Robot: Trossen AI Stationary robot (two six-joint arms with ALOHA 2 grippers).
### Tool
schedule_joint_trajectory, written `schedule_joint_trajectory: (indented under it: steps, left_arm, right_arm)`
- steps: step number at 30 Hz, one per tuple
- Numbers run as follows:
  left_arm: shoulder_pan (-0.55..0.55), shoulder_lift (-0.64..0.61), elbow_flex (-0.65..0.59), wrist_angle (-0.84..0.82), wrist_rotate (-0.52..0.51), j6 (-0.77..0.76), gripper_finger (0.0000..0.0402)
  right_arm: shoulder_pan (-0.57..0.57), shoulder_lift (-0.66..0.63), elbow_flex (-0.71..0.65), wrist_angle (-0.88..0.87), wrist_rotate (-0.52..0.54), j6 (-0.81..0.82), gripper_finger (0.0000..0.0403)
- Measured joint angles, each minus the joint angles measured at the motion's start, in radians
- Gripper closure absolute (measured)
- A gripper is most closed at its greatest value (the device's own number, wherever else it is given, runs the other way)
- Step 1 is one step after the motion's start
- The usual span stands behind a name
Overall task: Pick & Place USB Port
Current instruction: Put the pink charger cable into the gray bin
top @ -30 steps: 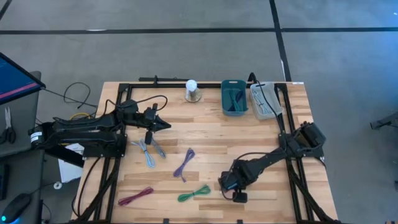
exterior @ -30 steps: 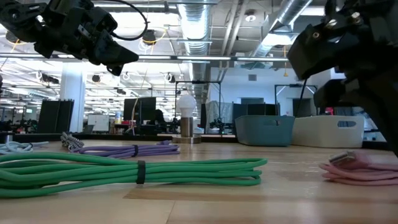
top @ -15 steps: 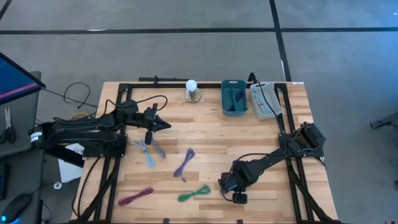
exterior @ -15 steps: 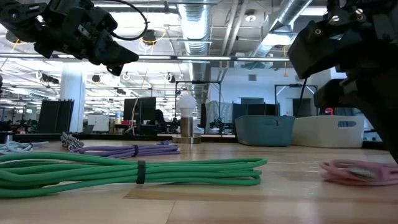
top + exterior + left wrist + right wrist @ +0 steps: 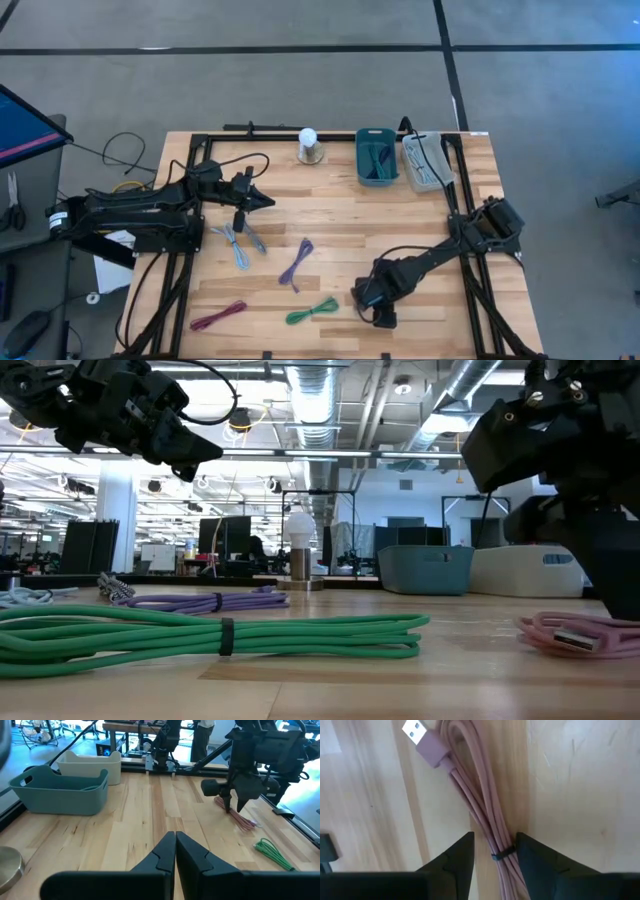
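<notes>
Right gripper parted astride pink USB cable, not clamped, plug visible at wrist and in low view, hidden overhead

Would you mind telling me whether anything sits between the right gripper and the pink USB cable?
Nothing visible does. The right gripper is open directly over the pink USB cable, one finger on either side of the bundle on the table.
</notes>
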Motion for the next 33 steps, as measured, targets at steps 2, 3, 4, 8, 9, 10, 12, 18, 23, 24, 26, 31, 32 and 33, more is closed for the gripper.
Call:
schedule_joint_trajectory:
  steps: [2, 3, 4, 8, 9, 10, 12, 18, 23, 24, 26, 31, 32, 33]
  left_arm:
    - [0.0, 0.0, 0.0, 0.0, 0.0, 0.0, 0.0389]
    - [0.0, 0.0, 0.0, 0.0, 0.0, 0.0, 0.0389]
    - [0.0, 0.0, 0.0, 0.0, 0.0, 0.0, 0.0389]
    - [0.0, 0.0, 0.0, 0.0, 0.0, 0.0, 0.0389]
    - [0.0, 0.0, 0.0, 0.0, 0.0, 0.0, 0.0389]
    - [0.0, 0.0, 0.0, 0.0, 0.0, 0.0, 0.0389]
    - [0.0, 0.0, 0.0, 0.0, 0.0, 0.0, 0.0389]
    - [0.0, 0.0, 0.0, 0.0, 0.0, 0.0, 0.0389]
    - [0.0, 0.0, 0.0, 0.0, 0.0, 0.0, 0.0389]
    - [0.0, 0.0, 0.0, 0.0, 0.0, 0.0, 0.0389]
    - [0.0, 0.0, 0.0, 0.0, 0.0, 0.0, 0.0389]
    - [0.0, 0.0, 0.0, 0.0, 0.0, 0.0, 0.0389]
    - [0.0, 0.0, 0.0, 0.0, 0.0, 0.0, 0.0389]
    - [0.0, 0.0, 0.0, 0.0, 0.0, 0.0, 0.0389]
  right_arm:
    - [-0.001, -0.002, -0.009, 0.008, -0.007, 0.006, 0.0274]
    - [-0.001, -0.001, -0.009, 0.005, -0.007, 0.006, 0.028]
    - [-0.001, -0.001, -0.009, 0.003, -0.004, 0.006, 0.0287]
    - [-0.001, -0.001, -0.01, -0.004, 0.003, 0.006, 0.0331]
    - [-0.001, -0.001, -0.01, -0.006, 0.004, 0.006, 0.0346]
    - [-0.001, -0.001, -0.01, -0.006, 0.003, 0.005, 0.0361]
    - [0.0, -0.002, -0.01, -0.007, 0.0, -0.001, 0.0387]
    - [-0.005, 0.001, -0.011, -0.006, -0.016, -0.002, 0.039]
    - [-0.015, 0.002, 0.002, -0.021, -0.023, -0.002, 0.0396]
    - [-0.018, 0.002, 0.008, -0.027, -0.023, -0.003, 0.0396]
    - [-0.022, -0.002, 0.019, -0.042, -0.019, -0.014, 0.0399]
    - [-0.03, -0.059, 0.019, -0.107, 0.053, -0.018, 0.04]
    - [-0.032, -0.075, 0.019, -0.12, 0.072, -0.014, 0.0401]
    - [-0.033, -0.095, 0.02, -0.127, 0.097, -0.008, 0.0401]
